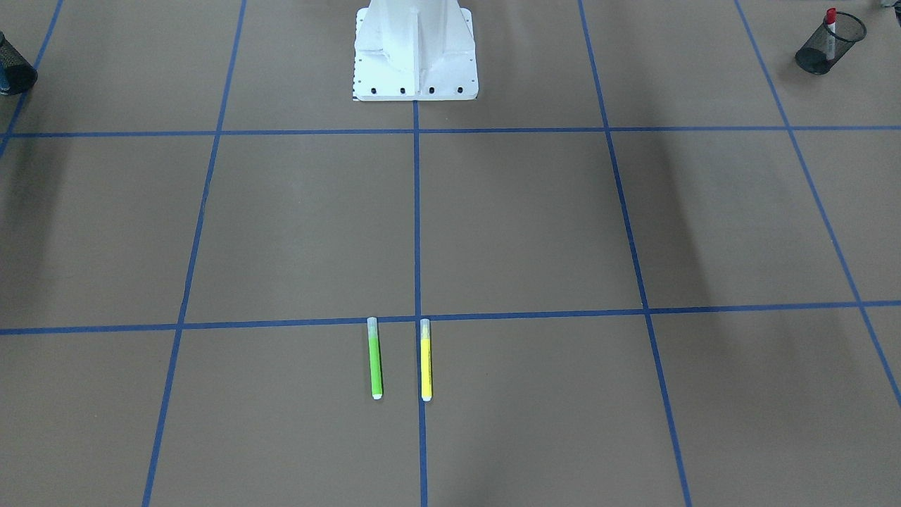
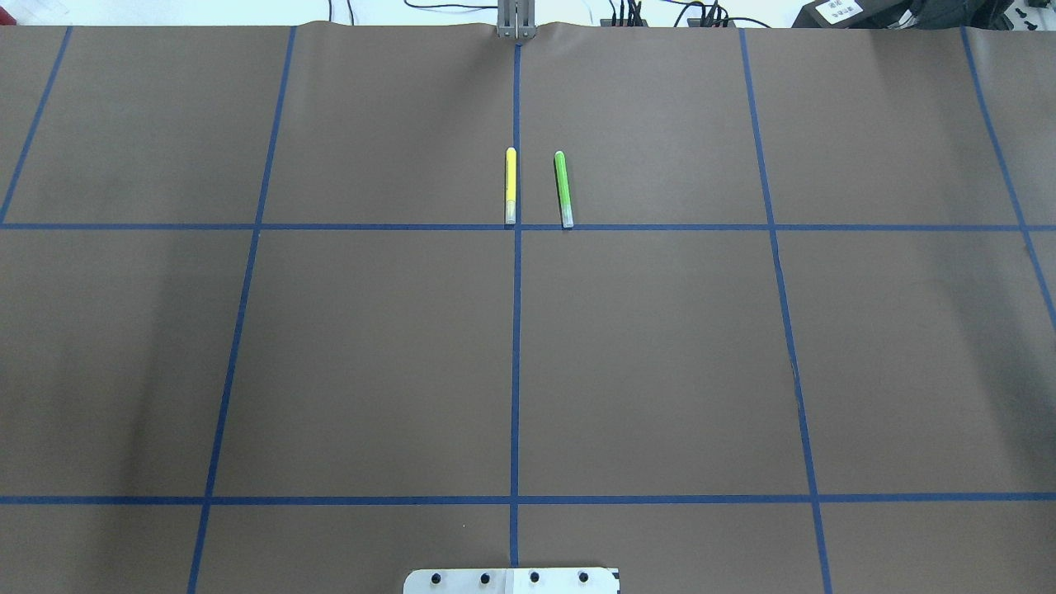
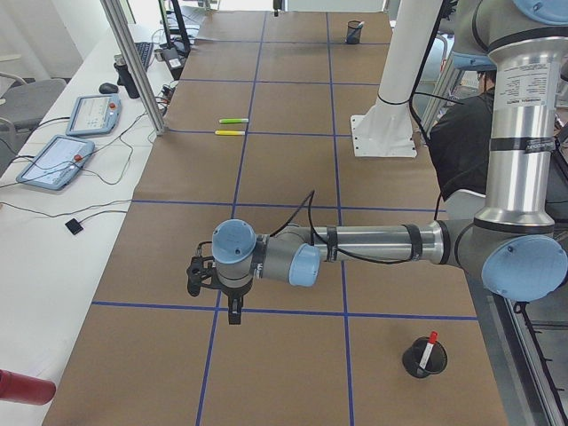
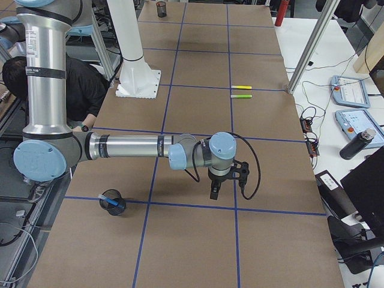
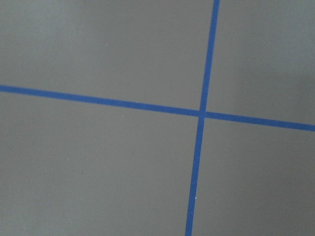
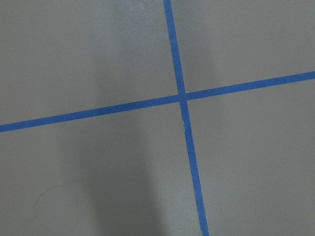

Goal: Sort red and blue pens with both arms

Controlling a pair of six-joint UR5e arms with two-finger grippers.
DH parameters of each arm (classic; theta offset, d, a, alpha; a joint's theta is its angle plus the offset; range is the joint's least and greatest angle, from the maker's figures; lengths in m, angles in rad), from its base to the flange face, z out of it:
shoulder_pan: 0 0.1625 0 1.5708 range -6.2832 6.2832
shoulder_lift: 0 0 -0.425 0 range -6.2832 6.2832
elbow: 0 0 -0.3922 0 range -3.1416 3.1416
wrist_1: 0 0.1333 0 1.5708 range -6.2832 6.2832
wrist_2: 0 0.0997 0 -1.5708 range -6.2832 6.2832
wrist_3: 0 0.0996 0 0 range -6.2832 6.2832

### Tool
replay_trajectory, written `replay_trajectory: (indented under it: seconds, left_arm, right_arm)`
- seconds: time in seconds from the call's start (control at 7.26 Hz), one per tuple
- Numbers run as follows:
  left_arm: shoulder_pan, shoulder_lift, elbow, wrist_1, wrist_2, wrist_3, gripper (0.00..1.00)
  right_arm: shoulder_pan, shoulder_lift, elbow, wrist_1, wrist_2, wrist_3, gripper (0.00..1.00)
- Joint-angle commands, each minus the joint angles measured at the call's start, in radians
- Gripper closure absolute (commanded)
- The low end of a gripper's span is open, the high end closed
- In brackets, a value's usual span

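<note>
On the desk [image 2: 371, 355], blue tape grid. Left arm [image 3: 373, 244] and right arm [image 4: 126, 147] reach out low. Left claw [image 3: 233, 315] and right claw [image 4: 212, 195] point down; both are open. Front view: red pen [image 1: 830, 28] in mesh cup [image 1: 820, 53] at 2 o'clock, blue pen [image 4: 107, 198] in second cup [image 1: 17, 67] at 10 o'clock. Green marker [image 1: 375, 359] and yellow marker [image 1: 425, 359] lie parallel at 6 o'clock.

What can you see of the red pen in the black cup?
The red pen is slim, with a white barrel and a red cap pointing up. It stands leaning inside a black mesh cup, its top poking above the rim. The cup sits on the brown table, near the corner on the robot's left. Only the cup touches it.
</note>
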Motion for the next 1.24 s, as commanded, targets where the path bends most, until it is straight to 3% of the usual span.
replay_trajectory:
  seconds: [0.0,1.1]
  left_arm:
    - [0.020,-0.005,0.015,-0.072,0.003,-0.007,0.00]
    - [0.014,-0.009,-0.068,0.053,0.014,0.005,0.00]
  right_arm:
    - [0.026,-0.011,0.038,-0.010,0.006,-0.001,0.01]
    - [0.038,-0.003,0.049,-0.076,0.040,-0.002,0.00]
